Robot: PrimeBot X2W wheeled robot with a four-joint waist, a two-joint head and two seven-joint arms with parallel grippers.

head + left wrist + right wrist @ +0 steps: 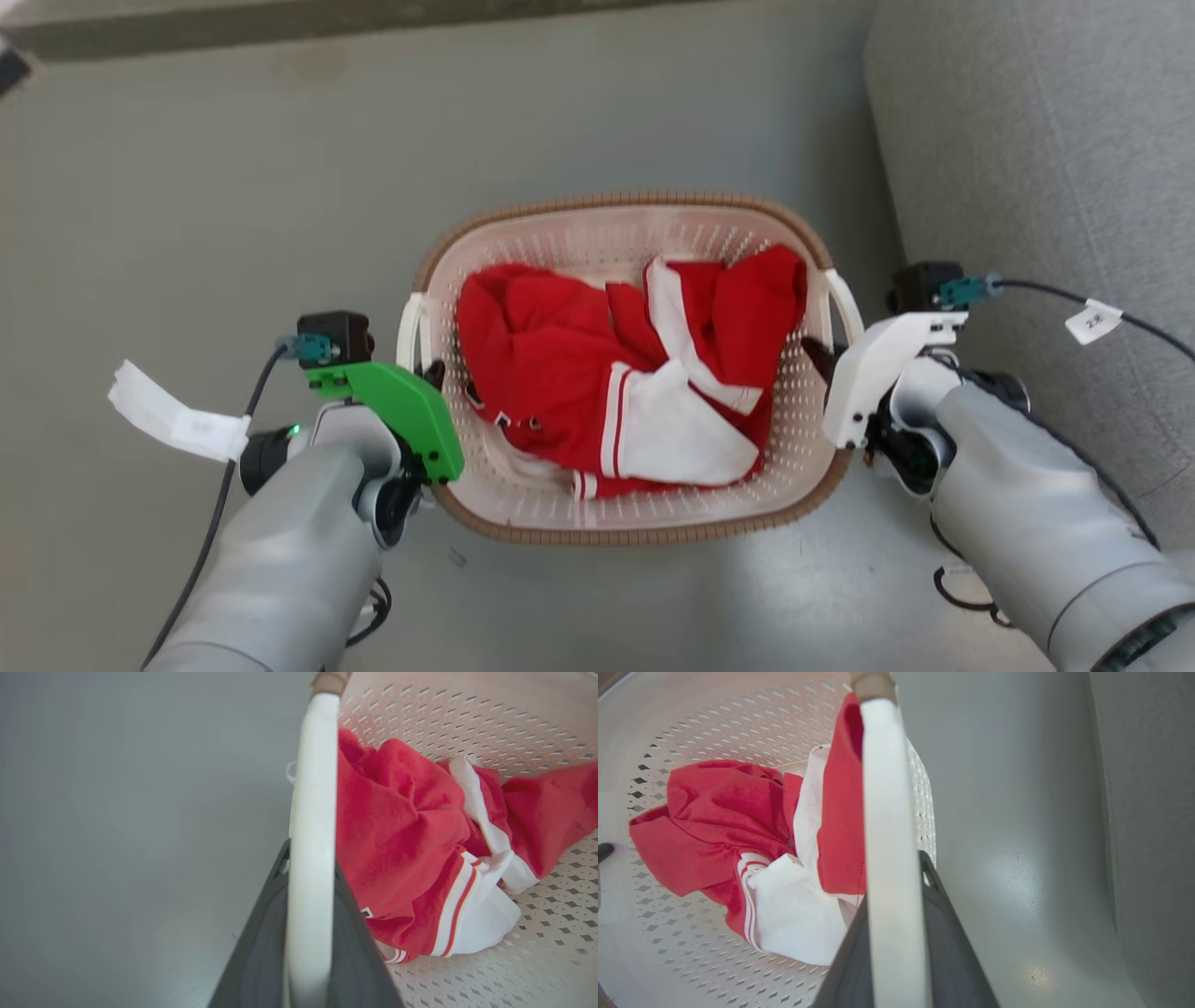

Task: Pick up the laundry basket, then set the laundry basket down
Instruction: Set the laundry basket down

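Note:
The laundry basket [625, 201], cream with a brown woven-look rim, sits in the middle of the head view between both arms. A red and white garment [607, 373] lies crumpled inside it. My left gripper [431, 373] is at the basket's left white loop handle [409, 327]. In the left wrist view the dark fingers [261, 952] close on either side of that handle [312, 812]. My right gripper [820, 357] is at the right handle [845, 303], and its fingers [952, 952] clamp the white bar [885, 788]. Whether the basket touches the floor cannot be told.
A grey upholstered piece of furniture [1046, 140] stands close on the right, beside my right arm. Grey floor [187, 187] spreads to the left and beyond the basket. A low ledge [280, 23] runs along the far edge. Tagged cables trail from both wrists.

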